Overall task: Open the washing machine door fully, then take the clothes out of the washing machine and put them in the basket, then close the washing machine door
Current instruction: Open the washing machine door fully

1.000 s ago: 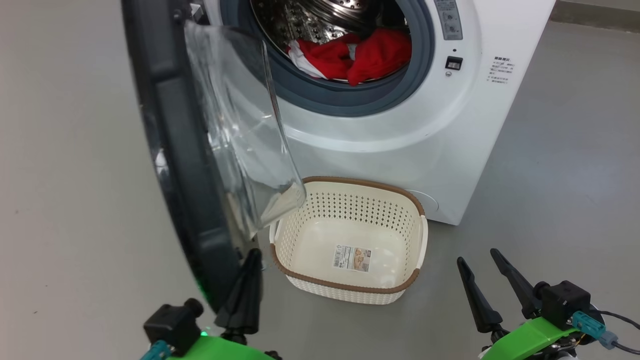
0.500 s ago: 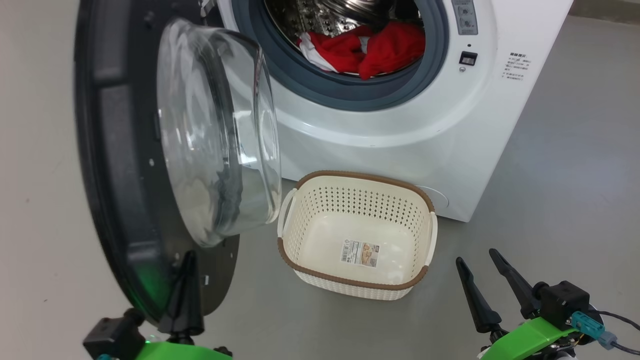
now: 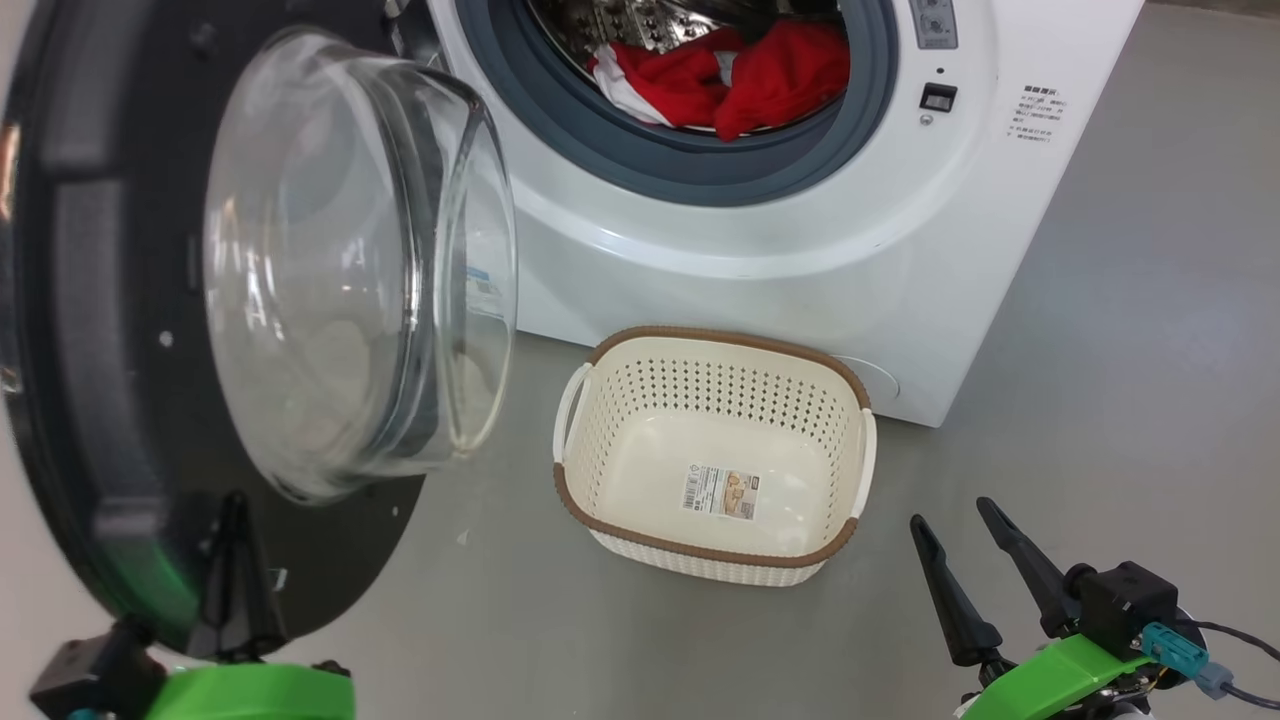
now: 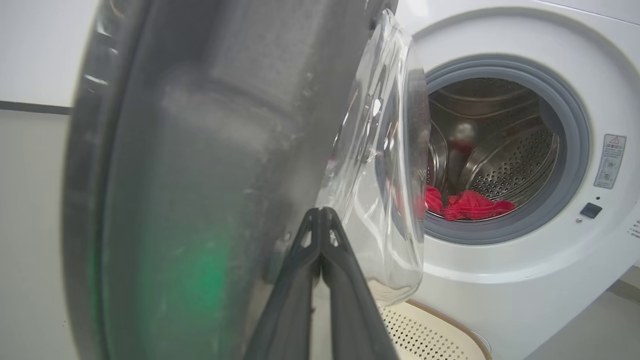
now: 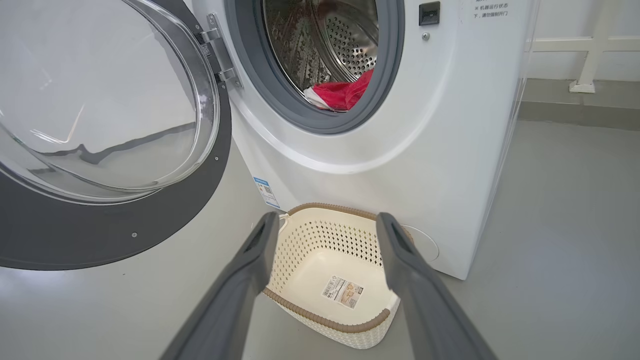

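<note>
My left gripper (image 3: 236, 515) is pinched closed, its fingers pressed together with nothing between them. They lie along the lower dark inner ring of the washing machine door (image 3: 340, 270), though I cannot tell if they actually touch it. The door stands swung well out to the left of the washing machine (image 3: 760, 290), with the glass bowl bulging toward the drum opening. The clothes (image 3: 760, 80) sit in the drum as a red heap with a bit of white, just behind the grey gasket. The basket (image 3: 730, 405) is on the floor just in front of the machine, holding no clothes. My right gripper (image 3: 950, 513) hangs near the basket's right corner, fingers spread apart and holding nothing.
</note>
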Robot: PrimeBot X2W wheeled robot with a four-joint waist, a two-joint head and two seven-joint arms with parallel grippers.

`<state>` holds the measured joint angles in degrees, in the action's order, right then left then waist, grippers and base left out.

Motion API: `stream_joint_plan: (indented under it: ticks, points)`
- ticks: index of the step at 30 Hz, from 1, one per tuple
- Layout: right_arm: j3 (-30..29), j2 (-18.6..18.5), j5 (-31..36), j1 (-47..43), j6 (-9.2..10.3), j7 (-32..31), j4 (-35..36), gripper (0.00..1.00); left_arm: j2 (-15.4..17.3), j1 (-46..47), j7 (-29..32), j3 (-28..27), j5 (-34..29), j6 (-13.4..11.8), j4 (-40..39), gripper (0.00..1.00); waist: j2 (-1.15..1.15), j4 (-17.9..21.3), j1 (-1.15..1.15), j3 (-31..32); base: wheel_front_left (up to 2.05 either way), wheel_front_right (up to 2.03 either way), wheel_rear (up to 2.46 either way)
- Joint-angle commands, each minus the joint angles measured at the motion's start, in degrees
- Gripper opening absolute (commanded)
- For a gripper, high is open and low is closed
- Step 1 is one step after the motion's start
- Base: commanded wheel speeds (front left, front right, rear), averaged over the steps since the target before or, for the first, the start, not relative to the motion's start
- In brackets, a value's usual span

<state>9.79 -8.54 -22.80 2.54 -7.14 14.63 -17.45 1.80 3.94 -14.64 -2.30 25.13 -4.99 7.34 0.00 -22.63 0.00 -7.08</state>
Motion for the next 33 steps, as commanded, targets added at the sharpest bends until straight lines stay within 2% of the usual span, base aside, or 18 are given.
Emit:
stream_joint_plan:
  ticks: [1, 6, 17, 33]
  points:
    - [1.1, -0.6, 0.0, 1.2, -0.35, 0.4, 1.5, 1.00, 1.1, 2.3, -0.4, -4.0, -1.1, -0.3, -0.5, 0.00, 0.00, 0.0, 0.00, -0.3, 0.00, 0.00, 0.00]
    - [1.3, -1.0, -0.1, 1.7, -0.35, 0.4, 1.5, 1.00, 1.2, 5.6, -0.4, -9.7, -2.7, 0.5, 3.1, 0.00, 0.00, 0.1, 0.00, -1.2, 0.00, 0.00, 0.00]
    - [1.4, -1.5, -0.2, 2.5, -0.35, 0.4, 1.6, 1.00, 2.6, 11.5, -0.4, -18.5, -5.9, 3.2, 10.5, 0.00, 0.00, 0.8, 0.00, -2.8, 0.00, 0.00, 0.00]
    - [2.0, -2.2, -0.1, 3.6, -0.35, 0.4, 2.0, 1.00, 5.2, 18.8, -0.4, -29.6, -10.1, 4.7, 18.3, 0.00, 0.00, 2.4, 0.00, -6.2, 0.00, 0.00, 0.00]
